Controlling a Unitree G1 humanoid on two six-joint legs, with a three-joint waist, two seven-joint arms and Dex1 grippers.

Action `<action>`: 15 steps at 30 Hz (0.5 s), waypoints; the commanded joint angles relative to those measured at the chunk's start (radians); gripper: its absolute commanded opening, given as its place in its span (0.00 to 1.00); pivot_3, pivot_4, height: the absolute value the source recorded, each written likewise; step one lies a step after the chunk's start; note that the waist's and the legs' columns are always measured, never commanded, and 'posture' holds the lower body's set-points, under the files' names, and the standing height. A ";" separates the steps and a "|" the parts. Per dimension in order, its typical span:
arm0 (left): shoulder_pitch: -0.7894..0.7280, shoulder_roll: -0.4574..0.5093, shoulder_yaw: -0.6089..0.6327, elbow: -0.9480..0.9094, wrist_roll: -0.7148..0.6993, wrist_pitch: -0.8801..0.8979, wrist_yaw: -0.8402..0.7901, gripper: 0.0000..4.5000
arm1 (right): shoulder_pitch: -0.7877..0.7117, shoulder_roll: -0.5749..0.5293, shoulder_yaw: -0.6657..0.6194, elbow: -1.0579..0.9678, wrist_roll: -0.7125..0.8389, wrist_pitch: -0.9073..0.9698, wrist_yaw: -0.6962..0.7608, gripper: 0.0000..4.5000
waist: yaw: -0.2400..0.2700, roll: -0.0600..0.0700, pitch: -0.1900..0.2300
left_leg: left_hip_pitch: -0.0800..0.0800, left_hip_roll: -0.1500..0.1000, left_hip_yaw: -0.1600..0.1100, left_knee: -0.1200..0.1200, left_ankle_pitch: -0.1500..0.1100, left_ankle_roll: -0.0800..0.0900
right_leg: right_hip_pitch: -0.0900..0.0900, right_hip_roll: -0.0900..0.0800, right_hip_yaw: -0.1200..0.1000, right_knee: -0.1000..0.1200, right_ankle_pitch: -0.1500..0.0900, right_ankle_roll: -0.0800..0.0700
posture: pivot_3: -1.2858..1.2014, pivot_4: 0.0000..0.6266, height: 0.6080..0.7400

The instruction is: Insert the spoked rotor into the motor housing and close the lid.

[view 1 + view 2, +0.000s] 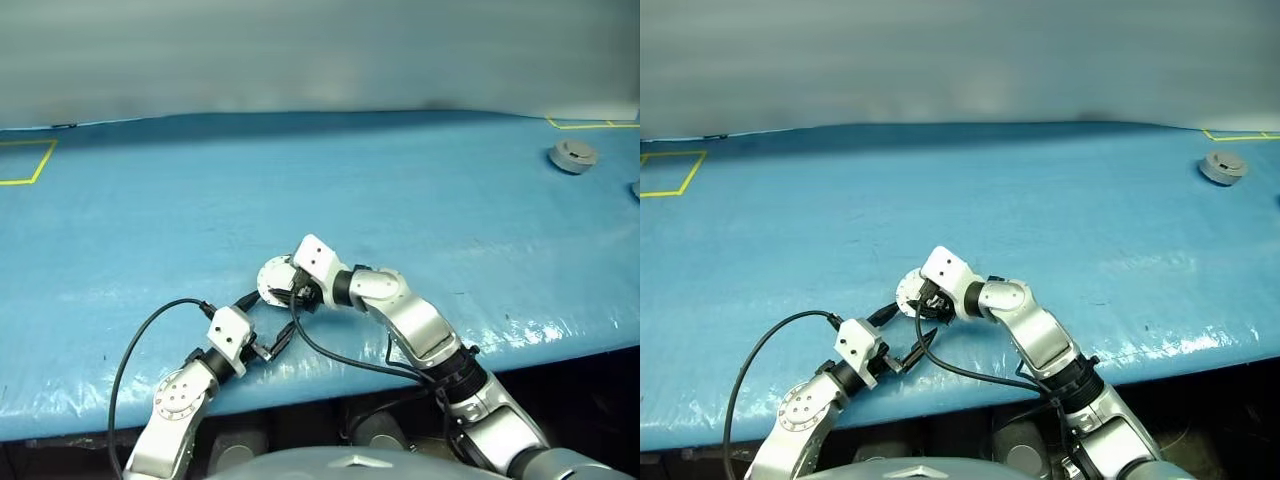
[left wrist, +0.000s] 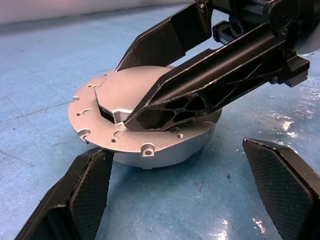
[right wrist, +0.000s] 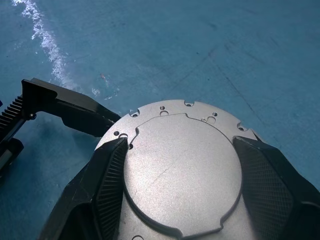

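The lid (image 2: 127, 92), a round grey disc with a flanged rim of small holes and a raised middle, lies flat on the blue table near the front edge (image 1: 271, 276). My right gripper (image 3: 180, 145) reaches down over it from the right. Its two fingers (image 3: 107, 175) press against opposite sides of the raised middle, so it is shut on the lid. My left gripper (image 1: 265, 322) stands open just in front of the lid, its pads (image 2: 87, 187) spread less wide than the disc and not touching it. The spoked rotor is hidden. What lies under the lid I cannot tell.
A small round grey part (image 1: 574, 156) stands far off at the back right, beside yellow tape marks (image 1: 590, 124); I cannot tell what it is. Another grey piece (image 1: 637, 188) peeks in at the right edge. A yellow tape corner (image 1: 30, 165) marks the far left.
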 commanded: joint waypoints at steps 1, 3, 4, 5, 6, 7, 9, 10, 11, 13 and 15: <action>-0.005 -0.003 -0.004 -0.003 -0.010 -0.005 -0.002 1.00 | -0.029 -0.028 -0.023 -0.035 0.032 0.045 0.044 0.67 | 0.002 0.000 0.000 | 0.000 0.000 0.000 0.000 0.000 0.000 | 0.000 0.000 0.000 0.000 0.000 0.000 | 0.52 0.24 1.00; -0.005 -0.003 -0.005 -0.003 -0.010 -0.006 -0.003 1.00 | -0.047 -0.044 -0.027 -0.026 0.037 0.047 0.058 0.67 | 0.006 0.000 0.001 | -0.001 0.000 0.000 0.000 0.000 0.000 | 0.000 -0.001 0.000 -0.001 0.000 0.000 | 0.52 0.24 1.00; -0.007 -0.003 -0.005 -0.002 -0.011 -0.005 -0.004 1.00 | -0.056 -0.053 -0.024 -0.016 0.036 0.043 0.066 0.67 | 0.007 0.000 0.001 | -0.002 0.000 -0.001 0.000 0.000 0.000 | -0.001 -0.001 -0.001 -0.001 0.000 0.000 | 0.52 0.24 1.00; -0.008 -0.004 -0.005 -0.001 -0.011 -0.006 -0.004 1.00 | -0.062 -0.059 -0.021 -0.009 0.035 0.041 0.072 0.67 | 0.008 0.000 0.001 | -0.003 -0.001 -0.001 0.000 0.000 0.000 | -0.001 -0.001 -0.001 -0.002 0.000 0.000 | 0.52 0.24 1.00; -0.008 -0.004 -0.005 -0.001 -0.011 -0.006 -0.004 1.00 | -0.067 -0.065 -0.017 -0.002 0.033 0.038 0.079 0.67 | 0.010 0.000 0.001 | -0.003 -0.001 -0.001 0.000 0.000 0.000 | -0.001 -0.001 -0.001 -0.002 0.000 0.000 | 0.52 0.24 1.00; -0.008 -0.004 -0.006 -0.001 -0.011 -0.006 -0.004 1.00 | -0.071 -0.069 -0.015 0.004 0.034 0.036 0.086 0.67 | 0.011 0.000 0.001 | -0.003 -0.001 -0.001 0.000 0.000 0.000 | -0.001 -0.001 -0.001 -0.002 0.000 0.000 | 0.52 0.24 1.00; -0.006 -0.005 -0.006 -0.001 -0.010 -0.007 -0.002 1.00 | -0.079 -0.074 -0.016 0.018 0.039 0.029 0.103 0.67 | 0.013 0.000 0.001 | -0.003 -0.001 -0.001 0.000 0.000 0.000 | -0.001 -0.001 -0.001 -0.002 0.000 0.000 | 0.52 0.24 1.00; -0.005 -0.005 -0.006 -0.002 -0.010 -0.008 -0.002 1.00 | -0.083 -0.075 -0.018 0.026 0.041 0.026 0.109 0.67 | 0.014 0.000 0.001 | -0.003 -0.001 -0.001 0.000 0.000 0.000 | -0.001 -0.001 -0.001 -0.002 0.000 0.000 | 0.52 0.24 1.00; -0.003 -0.005 -0.006 -0.003 -0.010 -0.008 -0.001 1.00 | -0.090 -0.075 -0.023 0.038 0.044 0.022 0.115 0.67 | 0.015 0.000 0.001 | -0.003 -0.001 -0.001 0.000 0.000 0.000 | -0.001 0.000 -0.001 -0.002 0.000 0.000 | 0.52 0.24 1.00; -0.001 -0.004 -0.004 -0.005 -0.010 -0.008 -0.001 1.00 | -0.104 -0.076 -0.030 0.061 0.047 0.010 0.124 0.67 | 0.016 0.000 0.001 | -0.003 -0.001 -0.001 0.000 0.000 0.000 | -0.001 0.000 -0.001 -0.002 0.000 0.000 | 0.52 0.24 1.00; 0.001 -0.003 -0.003 -0.006 -0.010 -0.008 0.000 1.00 | -0.116 -0.080 -0.030 0.086 0.043 -0.013 0.135 0.67 | 0.016 0.000 0.001 | -0.003 -0.001 -0.001 0.000 0.000 0.000 | -0.001 0.000 -0.001 -0.002 0.000 0.000 | 0.52 0.24 1.00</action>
